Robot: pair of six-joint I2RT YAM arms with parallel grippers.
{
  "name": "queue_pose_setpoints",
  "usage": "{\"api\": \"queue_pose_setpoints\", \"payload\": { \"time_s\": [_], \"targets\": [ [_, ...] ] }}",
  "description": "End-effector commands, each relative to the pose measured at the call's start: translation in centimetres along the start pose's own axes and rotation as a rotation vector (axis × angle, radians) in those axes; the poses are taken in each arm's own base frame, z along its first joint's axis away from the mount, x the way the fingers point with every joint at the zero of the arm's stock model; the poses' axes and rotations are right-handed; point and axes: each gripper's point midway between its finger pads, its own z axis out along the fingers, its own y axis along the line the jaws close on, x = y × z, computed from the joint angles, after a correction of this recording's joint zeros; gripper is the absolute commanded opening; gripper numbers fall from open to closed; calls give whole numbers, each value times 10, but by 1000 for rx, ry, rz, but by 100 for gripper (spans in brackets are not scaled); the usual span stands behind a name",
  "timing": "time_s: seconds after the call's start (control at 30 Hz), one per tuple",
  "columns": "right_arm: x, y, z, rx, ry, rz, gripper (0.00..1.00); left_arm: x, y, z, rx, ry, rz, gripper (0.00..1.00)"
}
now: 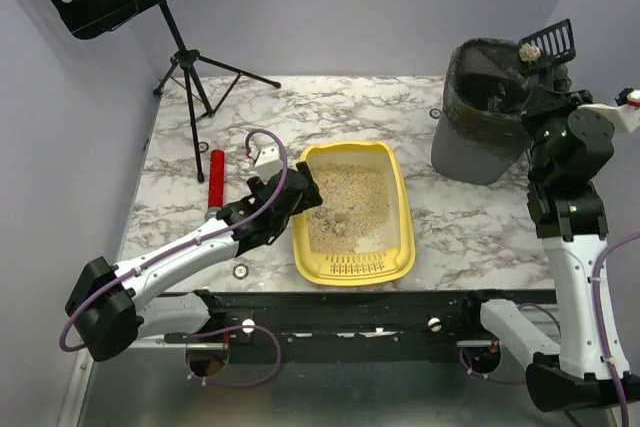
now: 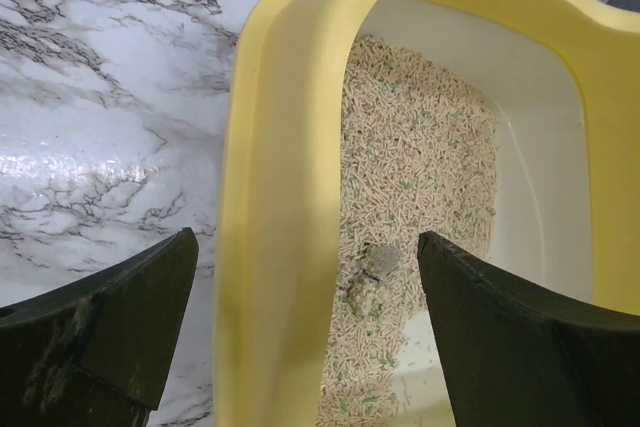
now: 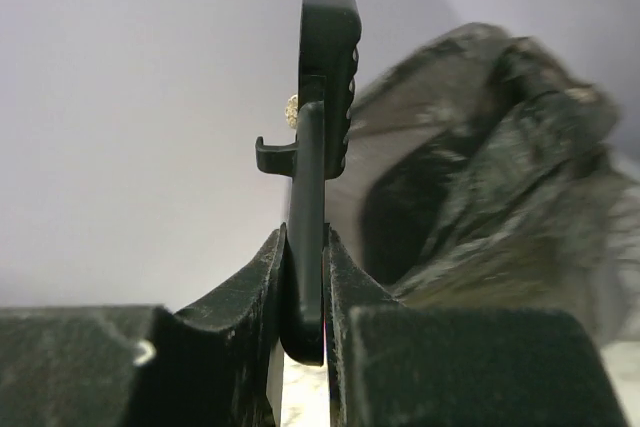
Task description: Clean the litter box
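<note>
The yellow litter box (image 1: 402,197) lies at the table's middle with beige litter (image 1: 345,207) and a slotted sieve end (image 1: 358,265) toward me. A grey clump (image 2: 380,260) sits in the litter. My left gripper (image 1: 300,192) is open astride the box's left rim (image 2: 285,197), one finger outside and one over the litter. My right gripper (image 1: 545,87) is shut on a black slotted scoop (image 1: 548,42), held above the grey bin (image 1: 480,112). A clump (image 1: 529,48) rests on the scoop. The scoop shows edge-on in the right wrist view (image 3: 322,147).
The bin is lined with a black bag (image 3: 480,167) and stands at the back right. A red cylinder (image 1: 216,179) lies left of the box. A black music stand (image 1: 190,57) stands at the back left.
</note>
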Motion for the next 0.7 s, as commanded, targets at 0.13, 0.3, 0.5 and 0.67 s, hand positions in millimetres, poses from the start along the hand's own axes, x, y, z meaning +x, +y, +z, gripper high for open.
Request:
{"api": "queue_pose_setpoints", "payload": {
  "time_s": [0.13,0.3,0.5,0.67],
  "targets": [
    [30,-56,51,168,123,-746,1,11,-7,9,6,65,60,99],
    [48,-59,57,101,206,-907,1,14,-16,12,27,92,78,99],
    [38,-42,52,-1,139,-954,1,14,-14,13,11,99,86,99],
    [10,-42,46,71,66,-952,1,11,-9,11,2,88,80,99]
  ]
}}
